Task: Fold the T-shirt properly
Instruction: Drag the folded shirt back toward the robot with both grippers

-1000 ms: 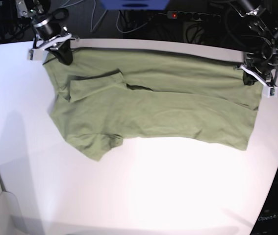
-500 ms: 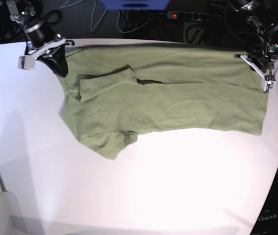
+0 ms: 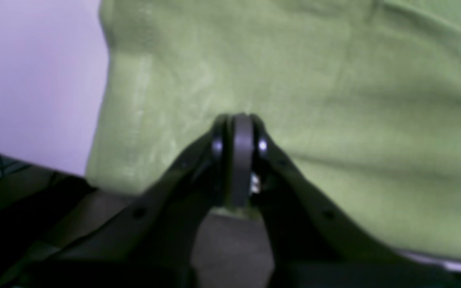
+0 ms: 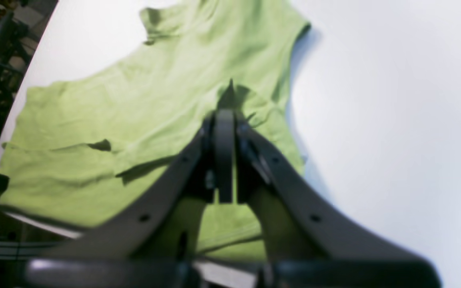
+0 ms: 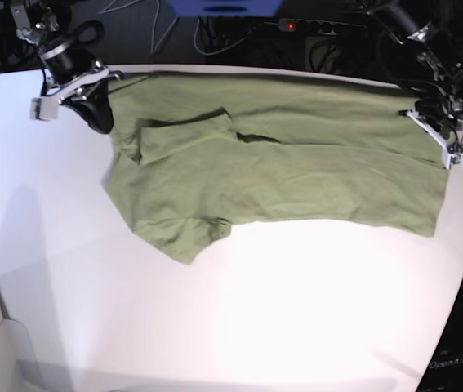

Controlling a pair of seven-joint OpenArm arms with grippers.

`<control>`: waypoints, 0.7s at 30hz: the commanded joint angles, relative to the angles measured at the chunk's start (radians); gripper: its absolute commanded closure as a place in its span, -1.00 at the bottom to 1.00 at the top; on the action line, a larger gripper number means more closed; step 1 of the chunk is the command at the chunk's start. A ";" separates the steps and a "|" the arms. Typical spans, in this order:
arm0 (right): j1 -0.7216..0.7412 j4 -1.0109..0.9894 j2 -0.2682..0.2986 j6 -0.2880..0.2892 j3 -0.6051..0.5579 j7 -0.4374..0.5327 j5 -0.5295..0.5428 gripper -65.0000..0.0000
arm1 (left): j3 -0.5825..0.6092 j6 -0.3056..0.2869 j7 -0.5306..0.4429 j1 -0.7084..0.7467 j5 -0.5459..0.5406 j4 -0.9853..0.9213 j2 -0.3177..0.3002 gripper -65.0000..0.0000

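Right gripper (image 5: 92,104): jaws are closing fully on the T-shirt's far-left edge.
T-shirt (image 5: 280,180): is lying lengthwise on the white table (image 5: 239,327), apparently folded once; further folds are remaining.
Left gripper (image 5: 437,131): is pinching the far-right edge.

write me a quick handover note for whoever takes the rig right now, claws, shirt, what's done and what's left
Left claw: shut on the T-shirt at its far edge, at the base view's right.
Right claw: shut on the T-shirt at the far edge, at the base view's left.
T-shirt: spread wide across the far half of the white table, one sleeve lying folded over the body near the right claw.
Done: far edge gripped at both ends.
Left: the shirt is not yet a neat folded stack; folds remain.
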 commanded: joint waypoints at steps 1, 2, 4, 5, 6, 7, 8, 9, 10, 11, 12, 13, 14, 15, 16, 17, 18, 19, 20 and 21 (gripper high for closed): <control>-0.005 0.013 0.022 0.006 0.005 0.023 0.004 0.99 | 0.008 -0.011 0.058 0.009 0.030 -0.050 0.025 0.91; -0.005 0.013 0.027 0.006 0.003 0.023 0.004 0.99 | 0.008 -0.011 0.060 0.003 0.030 -0.053 0.026 0.91; -0.004 0.013 0.029 0.006 0.003 0.023 0.004 1.00 | 0.008 -0.011 0.060 -0.001 0.030 -0.050 0.029 0.91; -0.002 0.013 0.029 0.006 0.003 0.023 0.004 1.00 | 0.008 -0.011 0.060 -0.001 0.030 -0.044 0.029 0.91; -0.002 0.013 0.030 0.006 0.003 0.023 0.004 1.00 | 0.014 -0.011 0.060 -0.001 0.030 -0.041 0.031 0.91; -0.002 0.013 0.030 0.006 0.003 0.023 0.004 1.00 | 0.025 -0.011 0.062 -0.001 0.030 -0.041 0.031 0.91; -0.002 0.013 0.030 0.006 0.003 0.023 0.004 1.00 | 0.036 -0.011 0.069 -0.001 0.030 -0.041 0.031 0.91; -0.001 0.013 0.033 0.006 0.003 0.023 0.004 1.00 | 0.045 -0.011 0.081 -0.001 0.030 -0.041 0.031 0.91; -0.001 0.013 0.035 0.006 0.003 0.023 0.004 1.00 | 0.054 -0.011 0.094 -0.001 0.030 -0.041 0.031 0.91; -0.001 0.013 0.035 0.006 0.003 0.023 0.004 1.00 | 0.063 -0.011 0.103 -0.001 0.030 -0.039 0.029 0.91; 0.007 0.013 0.035 0.006 0.003 0.023 0.004 1.00 | 0.066 -0.011 0.111 -0.001 0.030 -0.035 0.029 0.91; 0.013 0.013 0.035 0.006 0.003 0.023 0.004 1.00 | 0.066 -0.011 0.115 -0.001 0.030 -0.019 0.031 0.91; 0.015 0.013 0.035 0.006 0.003 0.023 0.004 1.00 | 0.066 -0.011 0.120 -0.001 0.027 -0.001 0.033 0.91; 0.015 0.013 0.035 0.006 0.003 0.022 0.004 1.00 | 0.073 -0.011 0.124 -0.001 0.025 0.019 0.034 0.91; 0.015 0.013 0.035 0.006 0.002 0.022 0.004 1.00 | 0.082 -0.011 0.132 -0.001 0.027 0.031 0.040 0.91; 0.016 0.013 0.035 0.006 0.002 0.022 0.004 1.00 | 0.094 -0.011 0.141 -0.001 0.030 0.045 0.051 0.91; 0.016 0.013 0.035 0.006 0.002 0.022 0.004 1.00 | 0.103 -0.011 0.151 0.000 0.030 0.060 0.057 0.91; 0.018 0.013 0.035 0.006 0.002 0.022 0.004 1.00 | 0.112 -0.011 0.158 0.002 0.030 0.077 0.060 0.91; 0.018 0.013 0.035 0.006 0.002 0.022 0.004 1.00 | 0.123 -0.011 0.166 0.002 0.030 0.094 0.062 0.91; 0.018 0.015 0.035 0.006 0.002 0.022 0.004 1.00 | 0.131 -0.011 0.175 0.002 0.030 0.106 0.066 0.91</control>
